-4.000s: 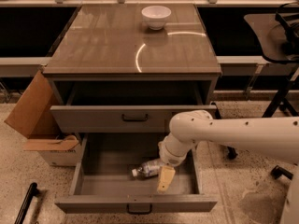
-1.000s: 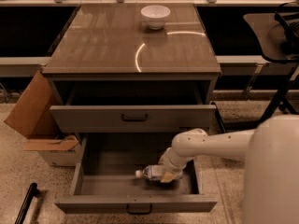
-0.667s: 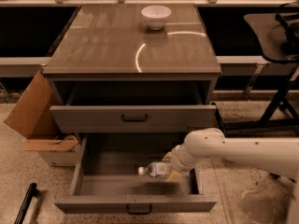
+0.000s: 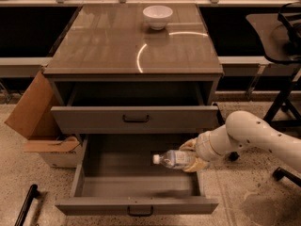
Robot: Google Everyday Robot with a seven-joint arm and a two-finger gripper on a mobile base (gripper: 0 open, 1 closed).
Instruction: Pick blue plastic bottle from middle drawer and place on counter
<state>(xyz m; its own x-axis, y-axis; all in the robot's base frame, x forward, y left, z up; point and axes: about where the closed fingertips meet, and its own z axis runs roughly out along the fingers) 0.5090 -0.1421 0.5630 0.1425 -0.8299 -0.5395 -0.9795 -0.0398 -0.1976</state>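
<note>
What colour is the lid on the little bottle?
White cap, camera view; the gripper holds the blue plastic bottle over the middle drawer.

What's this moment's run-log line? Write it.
gripper: shut on blue plastic bottle | pose: horizontal, over open middle drawer | counter: not reached

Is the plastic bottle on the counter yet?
No, the claw holds the bottle sideways over the open drawer, while the counter carries a white bowl.

Speckled floor point(image 4: 235, 194) with a cardboard box point(image 4: 32, 108) left, pale bench point(image 4: 28, 3) behind, dark chair point(image 4: 270, 32) right; gripper point(image 4: 191, 156) low centre-right.
</note>
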